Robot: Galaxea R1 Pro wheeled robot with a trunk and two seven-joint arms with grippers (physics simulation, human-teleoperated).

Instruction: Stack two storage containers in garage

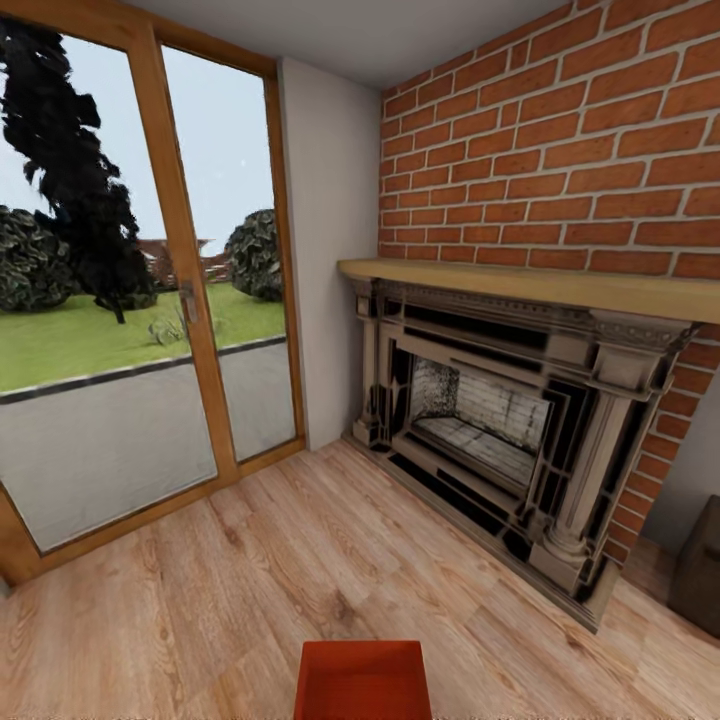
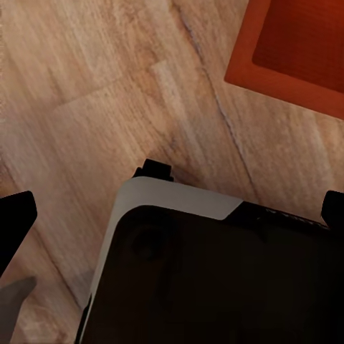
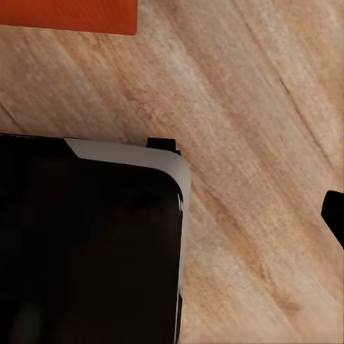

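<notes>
Of the left tool we catch dark fingertips (image 2: 16, 215) at the two edges of the left wrist view, well apart, so we read it as spread and holding nothing; of the right tool just one dark tip (image 3: 334, 211) shows in its own view, and we cannot tell its state. In the head view, one storage container (image 1: 363, 680) sits on the light wood-plank floor (image 1: 250, 580) at the bottom edge, ahead of the brick fireplace (image 1: 500, 430) and glazed door (image 1: 130, 300); its near part is cut off. In the left wrist view the container's corner (image 2: 294, 50) lies beyond the robot's dark base (image 2: 215, 279). In the right wrist view an orange strip (image 3: 68, 16) peeks past the base (image 3: 86, 244). We judge the container should be centred between both tools before lowering.
</notes>
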